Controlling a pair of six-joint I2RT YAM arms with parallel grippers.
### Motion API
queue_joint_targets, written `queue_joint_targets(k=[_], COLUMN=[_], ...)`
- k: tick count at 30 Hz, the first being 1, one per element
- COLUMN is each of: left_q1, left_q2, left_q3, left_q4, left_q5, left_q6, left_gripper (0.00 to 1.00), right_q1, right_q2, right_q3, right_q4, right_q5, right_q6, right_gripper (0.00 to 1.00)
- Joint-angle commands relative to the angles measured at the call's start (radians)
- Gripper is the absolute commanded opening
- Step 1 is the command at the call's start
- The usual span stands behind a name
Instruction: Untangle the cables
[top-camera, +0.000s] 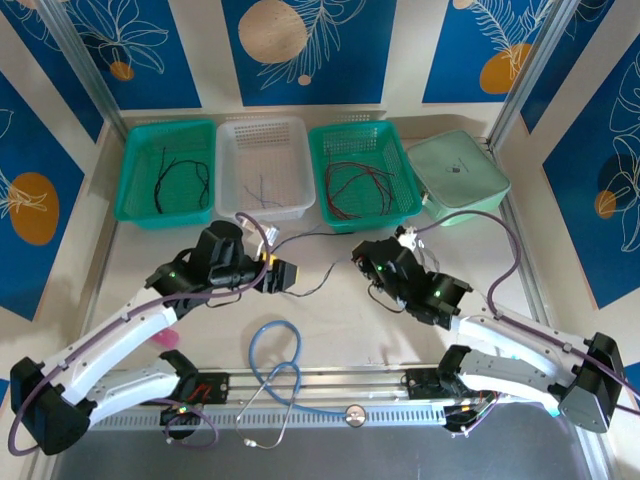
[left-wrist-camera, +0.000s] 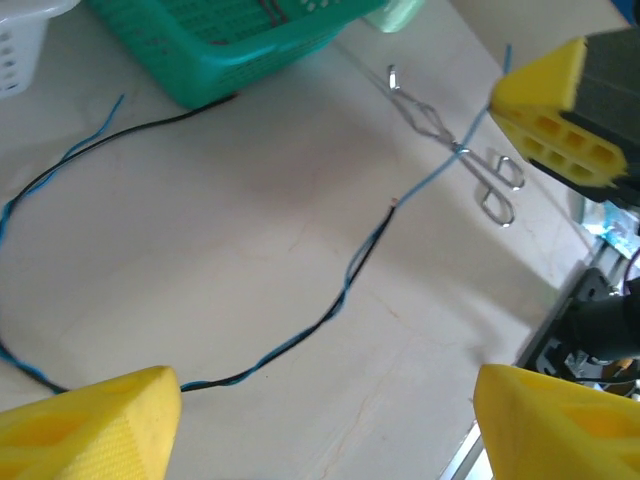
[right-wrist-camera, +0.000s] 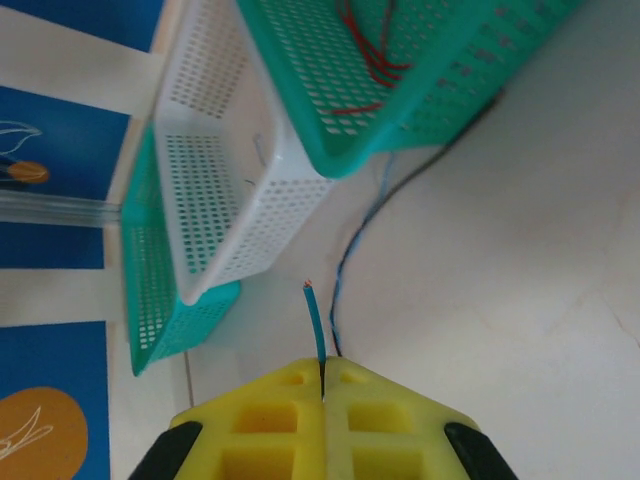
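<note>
My left claw (top-camera: 281, 272) stands wide over the thin twisted blue-and-black cables (left-wrist-camera: 300, 340) on the pale worktop (left-wrist-camera: 250, 220); closing off-centre may miss them. My right claw (right-wrist-camera: 323, 385) pinches the blue cable end (right-wrist-camera: 316, 320); pulling could slip it free.

The top external camera looks down from above and behind the near edge over the whole table (top-camera: 340, 330); the left wrist camera hangs close above it, facing far-right; the right wrist camera, low, faces far-left; all share the red-wired green basket (left-wrist-camera: 200, 60) and blue-black cable (left-wrist-camera: 335, 310).
</note>
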Motion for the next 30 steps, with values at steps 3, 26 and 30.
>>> queue_joint_targets(k=[3,26,30], left_q1=[-0.014,-0.015,-0.015], left_q2=[0.073,0.244,0.237], left_q3=[0.090,0.245,0.247], left_q4=[0.112,0.152,0.156], left_q5=[0.103,0.132,0.112], left_q6=[0.037,0.050,0.031], left_gripper=[0.72,0.23,0.00], right_q1=[-0.034,-0.037,-0.041], right_q2=[0.015,0.116,0.107], right_q3=[0.049,0.201,0.209], right_q4=[0.171,0.269,0.271], right_q5=[-0.171,-0.417,-0.425], right_q6=[-0.158,-0.264,-0.321], right_gripper=[0.00,0.00,0.06])
